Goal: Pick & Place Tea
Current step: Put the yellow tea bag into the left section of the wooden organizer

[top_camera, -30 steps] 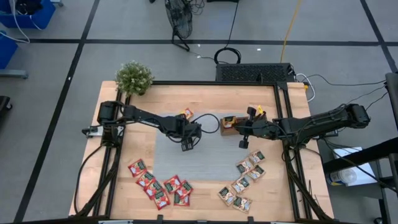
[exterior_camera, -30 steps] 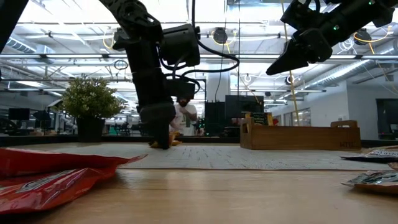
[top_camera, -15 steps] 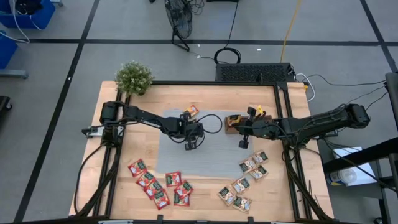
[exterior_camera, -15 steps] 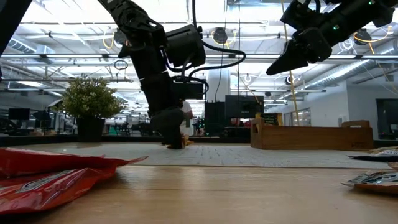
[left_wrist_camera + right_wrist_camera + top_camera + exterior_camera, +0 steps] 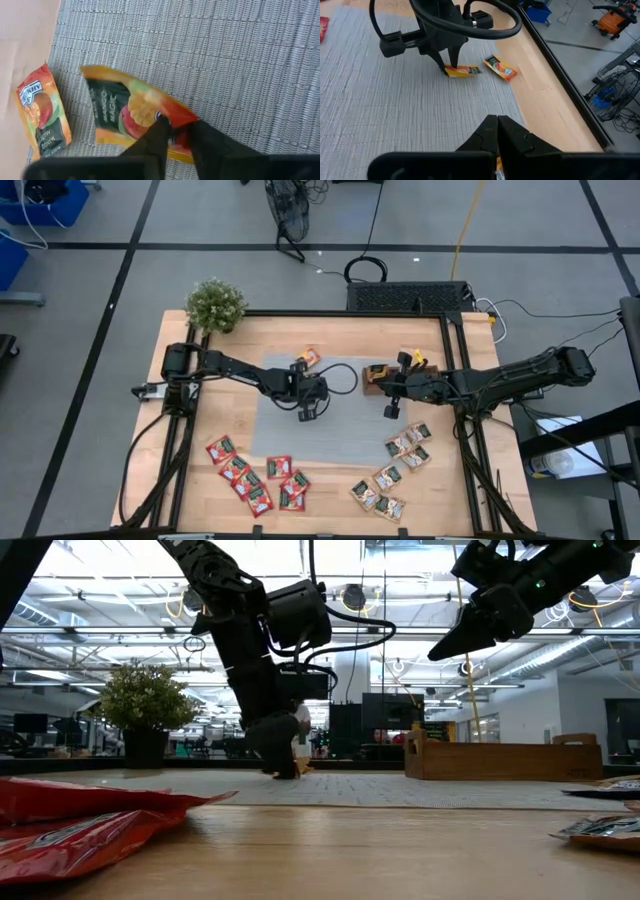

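Pinching one edge of an orange-yellow tea sachet with the left claw, fingers nearly together on the foil, at the far part of the grey mat in the middle of the table. Lying just beside it, half off the mat's edge on bare wood, a second orange-yellow sachet. Waiting raised above the table near the wooden tray, the right claw, clenched on nothing visible. Scattered along the near side, red sachets to the left and pale-and-green sachets to the right. Likely very light, thin and floppy, with a slick wrapper: prone to sagging, swinging or sliding out of a shallow nip. Best taken well in from the sealed rim, squarely across the edge, then lifted gently.
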Available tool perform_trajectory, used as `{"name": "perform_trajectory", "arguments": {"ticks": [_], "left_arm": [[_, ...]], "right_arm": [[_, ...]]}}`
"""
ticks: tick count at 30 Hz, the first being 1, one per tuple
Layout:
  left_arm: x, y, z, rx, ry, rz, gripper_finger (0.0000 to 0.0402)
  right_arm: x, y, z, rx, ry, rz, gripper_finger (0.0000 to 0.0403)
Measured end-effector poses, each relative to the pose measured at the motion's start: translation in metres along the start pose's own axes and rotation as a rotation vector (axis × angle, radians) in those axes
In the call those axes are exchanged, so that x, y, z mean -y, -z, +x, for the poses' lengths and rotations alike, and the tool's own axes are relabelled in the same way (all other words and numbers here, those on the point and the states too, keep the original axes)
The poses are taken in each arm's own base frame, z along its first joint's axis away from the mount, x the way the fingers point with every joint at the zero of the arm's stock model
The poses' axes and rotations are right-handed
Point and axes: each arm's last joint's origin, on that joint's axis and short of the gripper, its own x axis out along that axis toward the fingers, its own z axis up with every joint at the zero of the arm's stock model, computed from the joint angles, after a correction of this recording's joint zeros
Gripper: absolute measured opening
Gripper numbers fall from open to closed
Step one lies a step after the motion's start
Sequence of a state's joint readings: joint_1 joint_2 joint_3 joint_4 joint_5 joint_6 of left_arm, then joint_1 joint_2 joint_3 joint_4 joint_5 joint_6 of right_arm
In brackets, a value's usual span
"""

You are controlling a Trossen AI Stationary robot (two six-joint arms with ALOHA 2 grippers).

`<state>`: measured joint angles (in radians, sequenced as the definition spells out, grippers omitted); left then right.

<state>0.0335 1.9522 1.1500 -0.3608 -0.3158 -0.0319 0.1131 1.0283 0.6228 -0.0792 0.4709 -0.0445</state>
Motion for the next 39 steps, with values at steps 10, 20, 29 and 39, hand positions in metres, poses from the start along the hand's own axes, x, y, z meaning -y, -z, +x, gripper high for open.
{"name": "perform_trajectory", "arguments": {"ticks": [10,20,29,39], "left_arm": [[0.009,0.002,-0.01,-0.006,-0.089,0.139,0.0008],[0.04,-0.012,-0.054,0.072,-0.497,0.536,0.0009],[0.058,-0.036,-0.069,0.173,-0.728,0.795,0.0008],[0.054,-0.044,-0.071,0.196,-0.759,0.817,0.0012]], "right_arm": [[0.0,0.0,0.0,0.0,0.0,0.026,0.0],[0.001,0.019,0.009,0.072,0.02,0.145,0.0],[0.011,0.045,0.029,0.399,-0.059,0.389,0.0019],[0.018,0.025,0.059,0.501,-0.212,0.572,0.0146]]}}
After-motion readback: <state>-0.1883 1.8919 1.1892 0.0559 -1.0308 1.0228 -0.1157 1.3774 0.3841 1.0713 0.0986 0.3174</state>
